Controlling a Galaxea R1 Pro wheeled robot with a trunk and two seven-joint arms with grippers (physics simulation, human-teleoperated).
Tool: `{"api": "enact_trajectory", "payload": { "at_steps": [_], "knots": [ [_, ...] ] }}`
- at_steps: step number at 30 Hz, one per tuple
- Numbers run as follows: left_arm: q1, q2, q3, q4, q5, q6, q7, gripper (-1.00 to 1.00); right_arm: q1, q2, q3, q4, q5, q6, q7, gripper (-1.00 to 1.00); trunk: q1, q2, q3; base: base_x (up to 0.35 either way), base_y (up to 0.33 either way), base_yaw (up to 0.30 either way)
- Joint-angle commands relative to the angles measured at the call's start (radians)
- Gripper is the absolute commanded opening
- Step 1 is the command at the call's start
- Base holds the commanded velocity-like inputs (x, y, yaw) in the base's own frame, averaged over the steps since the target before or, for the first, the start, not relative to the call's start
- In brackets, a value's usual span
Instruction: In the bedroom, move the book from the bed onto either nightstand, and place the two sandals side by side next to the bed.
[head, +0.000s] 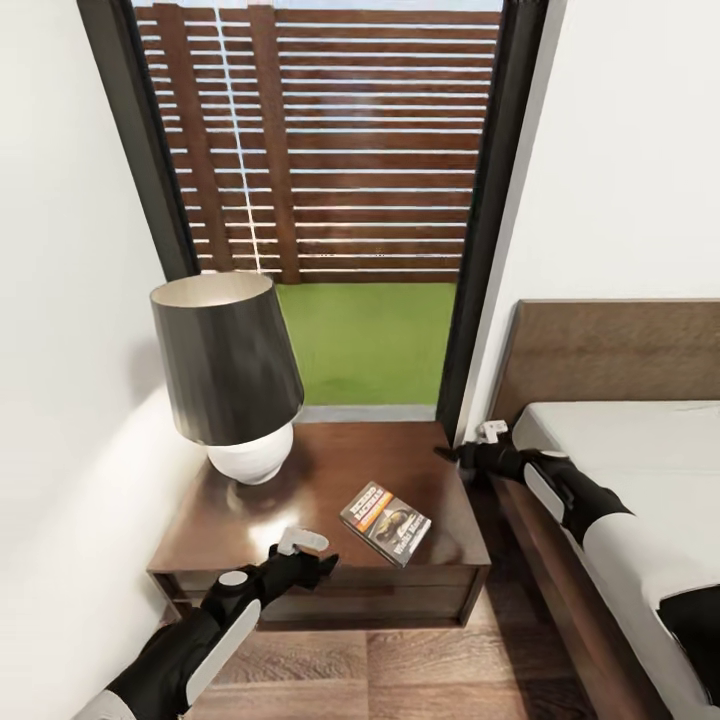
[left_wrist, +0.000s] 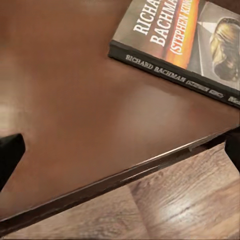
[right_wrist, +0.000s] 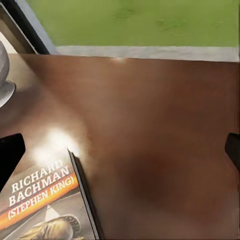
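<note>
White walls (head: 620, 150) close in on both sides of a tall window (head: 330, 200) with a dark frame (head: 495, 200). Through the glass stand a slatted brown wooden fence (head: 340, 130) and a strip of green lawn (head: 365, 340), with a pale grey sill along the window's foot. The floor (head: 400, 670) is brown wood plank with a visible grain. Daylight from the window falls on the left wall low down and leaves a bright glare on the glossy dark wood below the window. The lawn (right_wrist: 135, 22) and the grey sill also show in the right wrist view.
</note>
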Motion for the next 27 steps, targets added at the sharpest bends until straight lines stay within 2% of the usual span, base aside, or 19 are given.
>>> {"api": "enact_trajectory", "payload": {
  "at_steps": [1,2,4,6,11,14,20,27],
  "knots": [
    [0.0,-0.001,0.017,0.007,0.0,0.001,0.0,1.0,0.0,0.0,0.001,0.006,0.0,-0.015,-0.002,1.0,-0.004,0.007,0.003,0.0,0.0,0.0],
    [-0.001,-0.002,0.038,0.015,-0.001,0.003,0.0,1.0,0.0,0.0,0.002,0.013,0.0,-0.027,-0.011,1.0,-0.008,0.014,0.006,0.0,0.0,0.0],
    [-0.001,-0.003,0.055,0.023,-0.001,0.004,0.0,1.0,0.0,0.0,0.002,0.017,0.0,-0.033,-0.03,1.0,-0.015,0.028,0.013,0.0,0.0,0.0],
    [-0.001,-0.003,0.063,0.028,-0.001,0.005,-0.001,1.0,0.0,0.0,0.003,0.018,0.0,-0.035,-0.057,1.0,-0.023,0.042,0.019,0.0,0.0,0.0],
    [-0.001,-0.005,0.074,0.035,-0.001,0.006,0.0,1.0,0.001,0.003,0.003,0.021,-0.001,-0.033,-0.173,1.0,-0.042,0.077,0.035,0.0,0.0,0.0],
    [-0.001,-0.006,0.076,0.036,-0.001,0.006,0.0,1.0,0.0,0.019,0.003,0.021,-0.001,-0.032,-0.231,1.0,-0.054,0.098,0.044,0.0,0.0,0.0],
    [-0.001,-0.007,0.077,0.037,-0.001,0.006,0.0,1.0,0.0,0.043,0.001,0.021,-0.001,-0.031,-0.275,1.0,-0.077,0.14,0.063,0.0,0.0,0.0],
    [-0.001,-0.007,0.077,0.038,-0.001,0.006,0.0,1.0,0.0,0.048,0.001,0.021,-0.001,-0.034,-0.281,1.0,-0.104,0.189,0.085,0.0,0.0,0.0]
  ]
}}
